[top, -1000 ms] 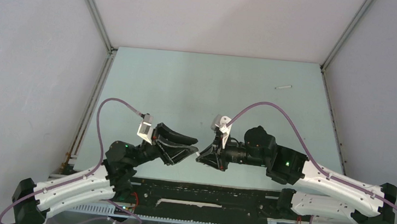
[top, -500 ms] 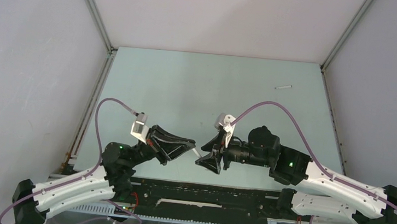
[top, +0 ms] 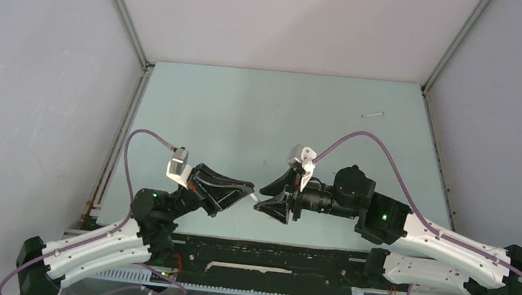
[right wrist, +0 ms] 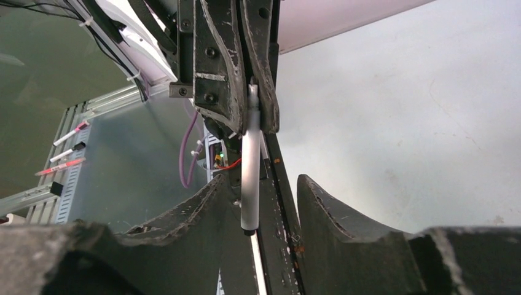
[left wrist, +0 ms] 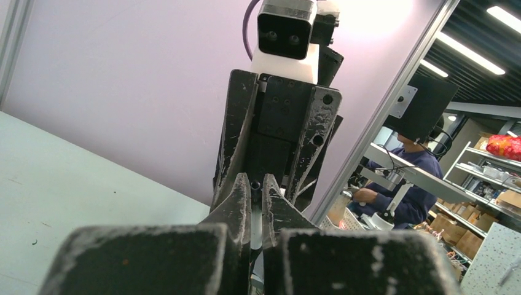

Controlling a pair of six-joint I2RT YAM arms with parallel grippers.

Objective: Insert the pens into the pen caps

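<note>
My left gripper (top: 250, 190) is shut on a white pen (top: 257, 199) and holds it above the table near the front edge. In the left wrist view the pen (left wrist: 255, 212) sits between the shut fingertips (left wrist: 241, 196), with a small black tip (left wrist: 255, 185) at its far end. My right gripper (top: 262, 199) faces the left one, and its jaws stand open around the pen's free end. In the right wrist view the pen (right wrist: 250, 172) hangs between the open fingers (right wrist: 319, 203) without touching them, and its end is dark (right wrist: 248, 232). No separate pen cap is in view.
A second white pen (top: 372, 115) lies on the pale green table (top: 247, 110) at the far right, near the right wall rail. Purple cables arch over both arms. A black rail runs along the table's front edge (top: 269, 253).
The right gripper, closed around the pen's end a second ago, has opened and risen slightly. The left gripper has closed on the pen and has shifted a little left.
</note>
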